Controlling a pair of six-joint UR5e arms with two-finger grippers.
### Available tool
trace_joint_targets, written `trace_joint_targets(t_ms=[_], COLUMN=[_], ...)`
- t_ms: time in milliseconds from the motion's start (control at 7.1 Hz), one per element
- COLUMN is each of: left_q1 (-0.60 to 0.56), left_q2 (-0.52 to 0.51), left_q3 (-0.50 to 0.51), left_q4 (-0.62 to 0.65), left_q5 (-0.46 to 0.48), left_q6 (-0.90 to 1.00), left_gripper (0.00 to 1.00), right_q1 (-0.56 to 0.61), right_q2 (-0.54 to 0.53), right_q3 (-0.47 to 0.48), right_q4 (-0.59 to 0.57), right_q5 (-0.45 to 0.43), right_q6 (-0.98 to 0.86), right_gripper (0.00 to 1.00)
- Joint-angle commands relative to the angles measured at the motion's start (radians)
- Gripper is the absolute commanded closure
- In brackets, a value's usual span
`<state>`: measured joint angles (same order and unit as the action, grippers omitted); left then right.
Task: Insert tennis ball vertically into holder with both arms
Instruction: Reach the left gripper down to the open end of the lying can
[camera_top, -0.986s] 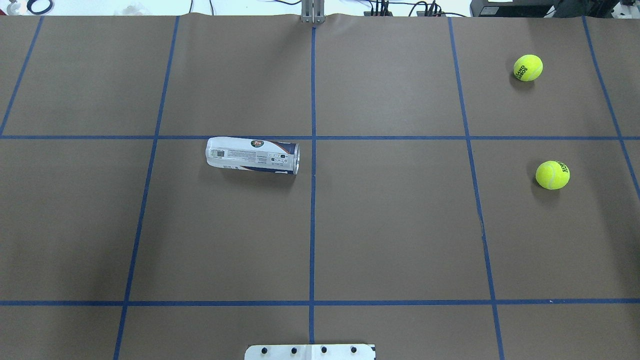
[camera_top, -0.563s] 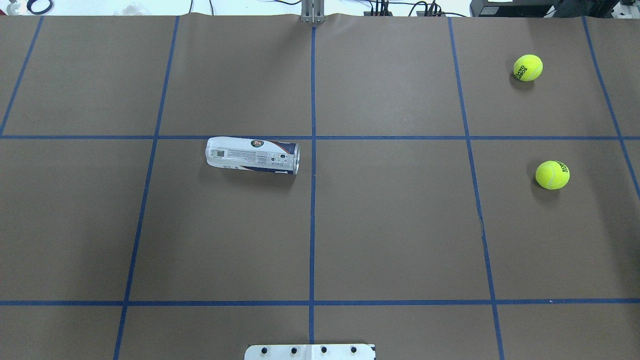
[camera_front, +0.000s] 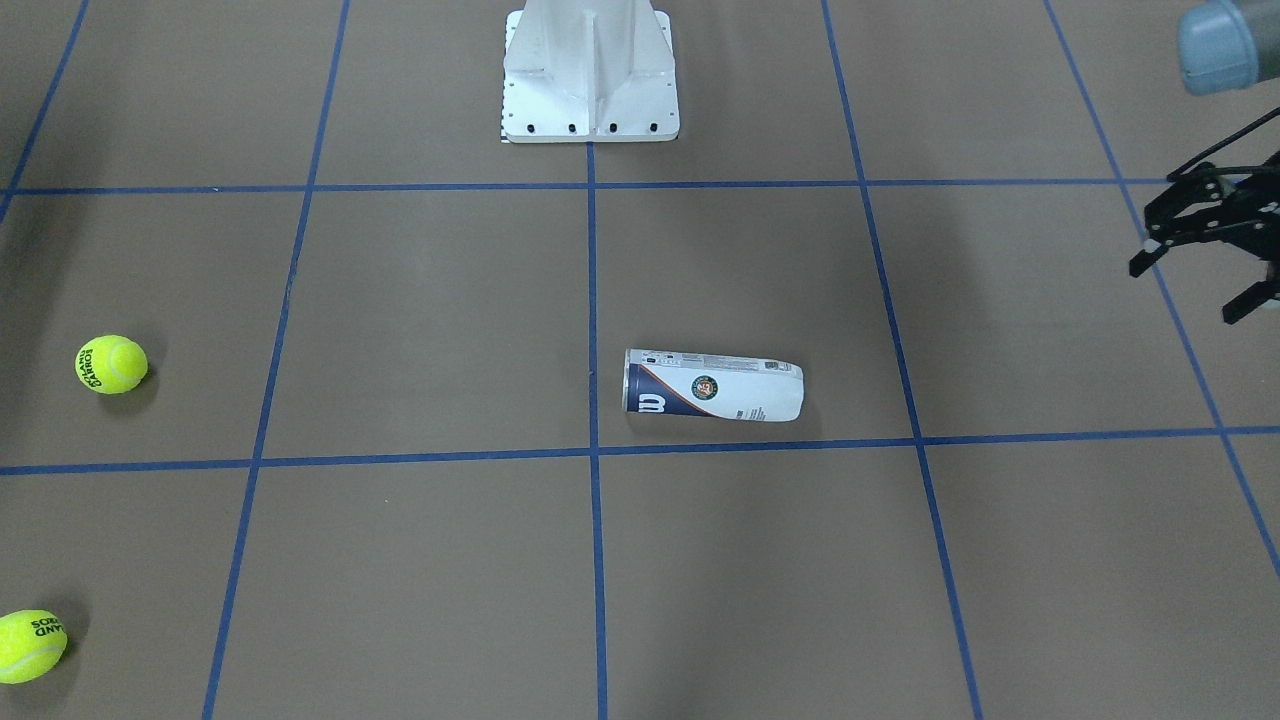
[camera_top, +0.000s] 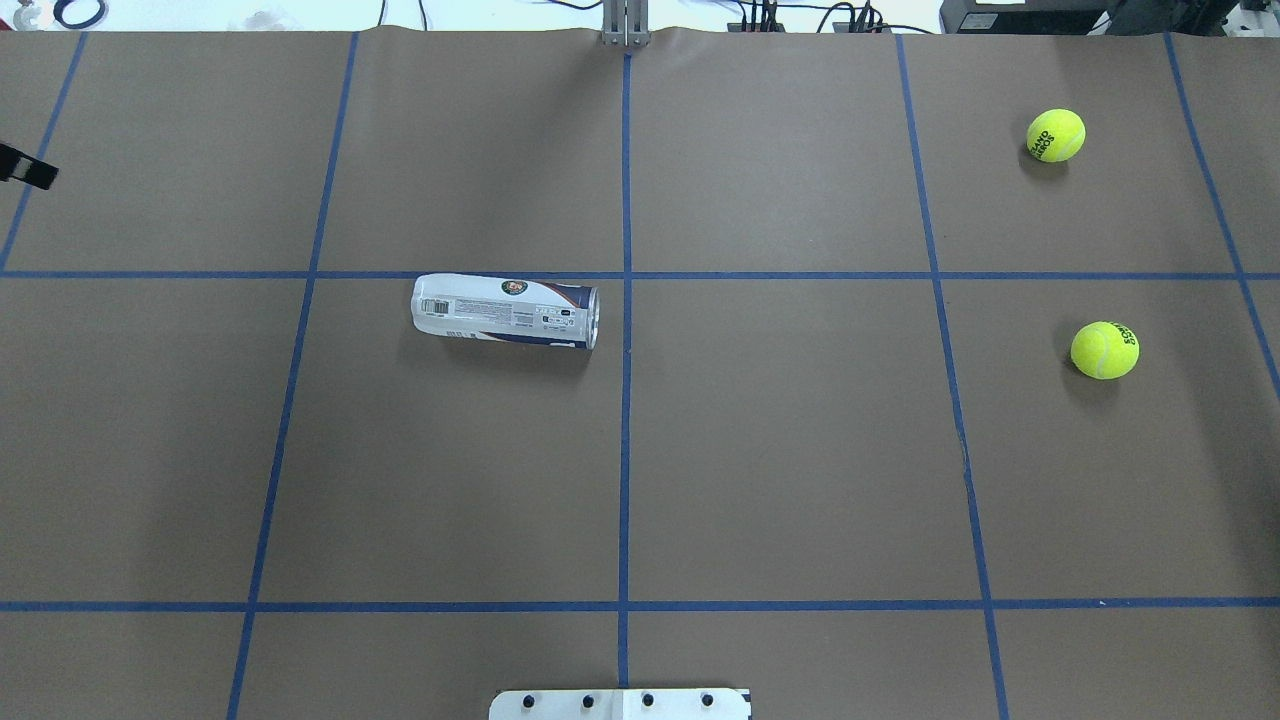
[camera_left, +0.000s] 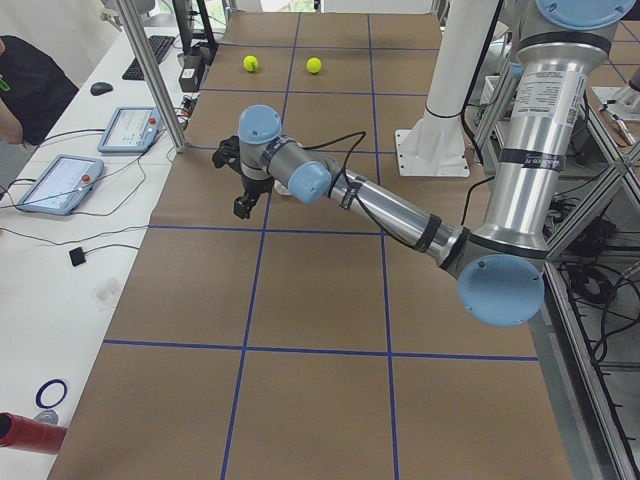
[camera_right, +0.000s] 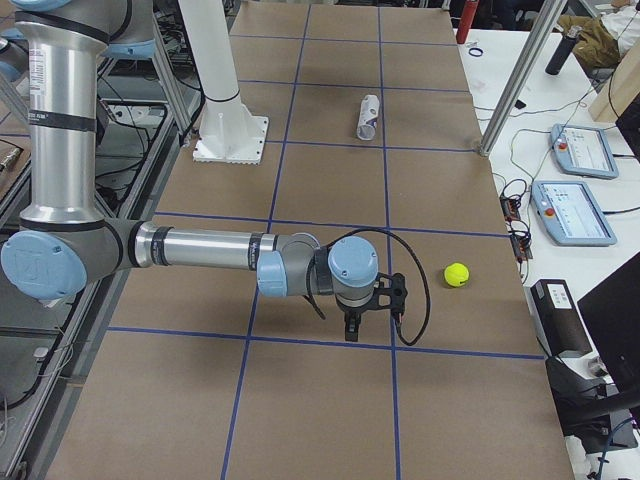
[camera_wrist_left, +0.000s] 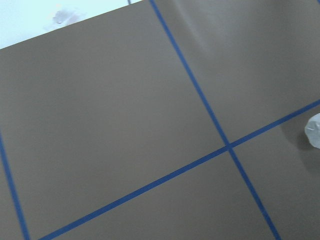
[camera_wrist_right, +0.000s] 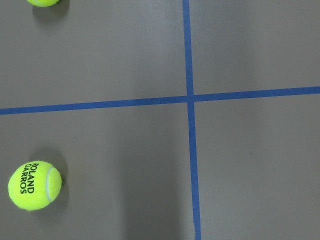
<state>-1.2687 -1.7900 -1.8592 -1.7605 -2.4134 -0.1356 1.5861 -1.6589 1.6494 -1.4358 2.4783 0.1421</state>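
The holder (camera_top: 505, 311) lies on its side left of the table's centre line, its open end toward the middle; the front-facing view shows its W logo (camera_front: 712, 386). Two tennis balls (camera_top: 1056, 135) (camera_top: 1105, 350) rest on the right side, far apart from the holder. My left gripper (camera_front: 1188, 290) hovers open and empty at the table's left edge, well away from the holder; only one fingertip (camera_top: 28, 170) shows from overhead. My right gripper (camera_right: 372, 318) hangs over the table near one ball (camera_right: 457, 274); it is open.
The white pedestal base (camera_front: 590, 80) stands at the robot's side of the table. Blue tape lines divide the brown paper. Tablets (camera_right: 575, 152) and cables lie on side tables, and aluminium posts (camera_right: 520, 75) rise at the far edge.
A black fingertip of my left gripper has come into the overhead view at the left edge. The holder and both balls have not moved.
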Motion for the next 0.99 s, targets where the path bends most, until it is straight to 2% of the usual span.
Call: trace_joint_targets(t_ms=[0, 141, 282, 422, 704, 845], left_q1=[0.148, 0.241, 0.335, 0.442, 0.535, 0.552], left_q2=[-0.186, -0.265, -0.337, -0.424, -0.663, -0.714], left_q3=[0.072, 0.09, 0.113, 0.136, 0.237, 0.28], left_q4=[0.009, 0.009, 0.01, 0.068, 0.314, 0.375], left_q5=[0.022, 0.13, 0.271, 0.331, 0.359, 0.361], left_q6=[0.005, 0.071, 0.182, 0.189, 0.241, 0.355], left_gripper=[0.04, 0.06, 0.03, 0.01, 0.01, 0.01], right_q1=[0.0, 0.0, 0.0, 0.0, 0.0, -0.002], right_q2=[0.004, 0.005, 0.005, 0.004, 0.005, 0.007], right_q3=[0.001, 0.001, 0.001, 0.001, 0.001, 0.001], right_q4=[0.0, 0.0, 0.0, 0.0, 0.0, 0.0], right_q5=[0.002, -0.001, -0.012, -0.013, -0.015, -0.044], right_q6=[0.002, 0.002, 0.005, 0.008, 0.008, 0.008], right_gripper=[0.0, 0.0, 0.0, 0.0, 0.0, 0.0])
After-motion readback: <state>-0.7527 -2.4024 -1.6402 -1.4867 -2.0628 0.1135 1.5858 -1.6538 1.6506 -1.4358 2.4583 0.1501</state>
